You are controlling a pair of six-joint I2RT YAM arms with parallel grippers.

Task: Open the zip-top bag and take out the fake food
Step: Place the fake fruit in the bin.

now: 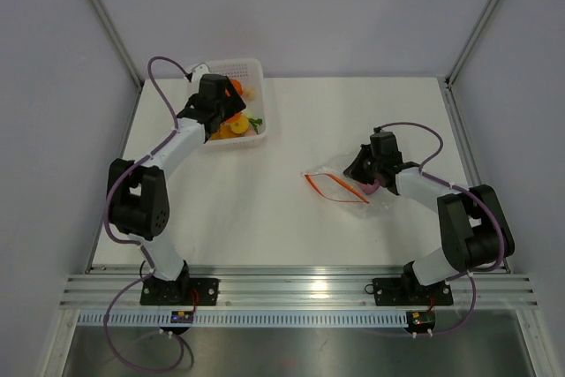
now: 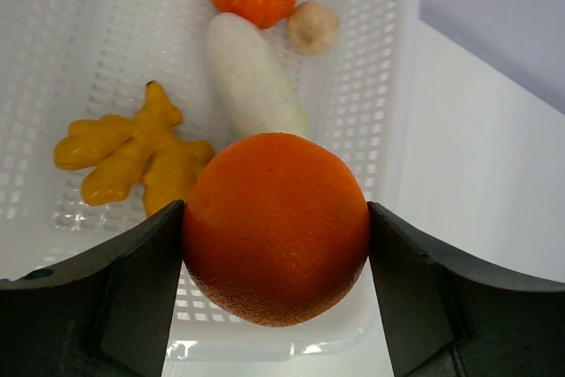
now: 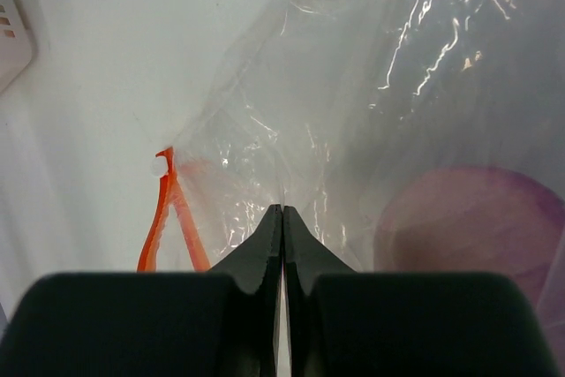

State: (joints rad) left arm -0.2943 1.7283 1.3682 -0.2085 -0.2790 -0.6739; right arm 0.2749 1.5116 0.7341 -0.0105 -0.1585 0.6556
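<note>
The bag is lying flat on the table, right of centre in the top view. The right gripper is sitting at its right end, and the left gripper is hanging over the basket, well apart from the bag. In the left wrist view the jaws are clamping an orange above the basket; it is looking hard, smooth and light, and is seating well across its middle. In the right wrist view the jaws are pressing together and seem to be pinching a fold of the film, though glare is making that hard to confirm. An onion is showing through the plastic. The film is looking thin, limp and slippery, so gripping near the stiffer strip is likely the safer hold. No writing or brand is showing anywhere.
</note>
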